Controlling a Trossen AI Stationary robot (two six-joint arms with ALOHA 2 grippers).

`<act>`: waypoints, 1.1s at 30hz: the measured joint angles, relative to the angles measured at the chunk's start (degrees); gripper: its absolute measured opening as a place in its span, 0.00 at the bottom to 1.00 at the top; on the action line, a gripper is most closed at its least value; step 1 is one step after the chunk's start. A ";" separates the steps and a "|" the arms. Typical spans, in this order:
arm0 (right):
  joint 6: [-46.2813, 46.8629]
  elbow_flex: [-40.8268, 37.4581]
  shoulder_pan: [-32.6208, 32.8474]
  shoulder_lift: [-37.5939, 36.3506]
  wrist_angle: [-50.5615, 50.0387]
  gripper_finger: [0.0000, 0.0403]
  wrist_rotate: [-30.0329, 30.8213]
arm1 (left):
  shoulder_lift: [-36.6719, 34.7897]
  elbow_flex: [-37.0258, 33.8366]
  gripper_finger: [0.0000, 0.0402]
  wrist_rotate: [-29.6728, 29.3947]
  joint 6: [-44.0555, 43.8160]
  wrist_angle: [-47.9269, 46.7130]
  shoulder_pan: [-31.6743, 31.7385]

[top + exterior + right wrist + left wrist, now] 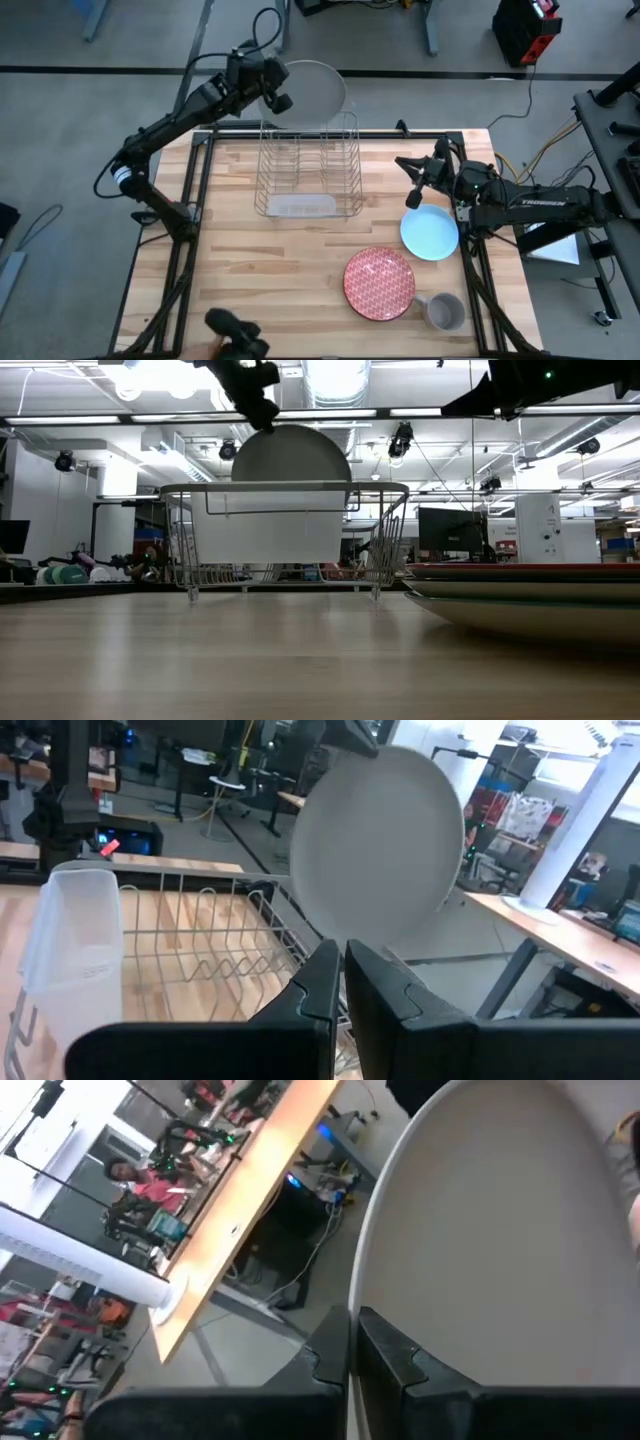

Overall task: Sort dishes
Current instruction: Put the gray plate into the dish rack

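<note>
Right up close in the low view, at the lower right of the frame, a stack of 3 plates sits by the camera. They are the red plate [520, 571] and the plates under it. From above, the red plate [380, 283] is low in the middle of the frame. The light-blue plate [430, 232] is just up and right of it. A grey mug [444, 312] sits just right of the red plate on the table [240, 270].

High in the upper middle of the frame, the left gripper [268, 88] holds the big grey plate [312, 92]. Its fingers [385, 1350] are narrow and pinch the plate's edge. The plate stands on its edge in the air, above the far end of the wire rack [308, 165]. It is not in a slot yet. I see no blue speckled plate.

The right gripper [418, 172] waits at the right of the frame, just above the light-blue plate. Its fingers [385, 985] are a little apart with nothing in them.

I think things could go wrong now. Only a small bit of the edge is pinched, so the big plate could slip or swing. If it comes down crooked, it could bump the wires or miss its slot. It hangs close to the far table edge, so it could fall off the back.
</note>
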 joint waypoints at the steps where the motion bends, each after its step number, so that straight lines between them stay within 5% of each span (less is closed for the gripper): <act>1: -0.49 0.00 -0.02 0.00 0.03 0.03 0.00 | 0.49 0.00 0.00 0.29 0.68 0.08 0.60; 7: -4.64 0.00 -0.13 0.00 1.65 0.03 1.85 | 2.13 0.00 0.00 8.71 4.28 0.32 3.21; 16: -7.79 2.04 -0.11 0.11 2.48 0.03 3.04 | 5.57 0.00 0.00 8.95 12.76 4.93 3.47; 33: -8.34 2.76 -0.09 0.11 0.78 0.03 3.02 | 6.80 -2.97 0.00 8.93 13.08 8.21 5.26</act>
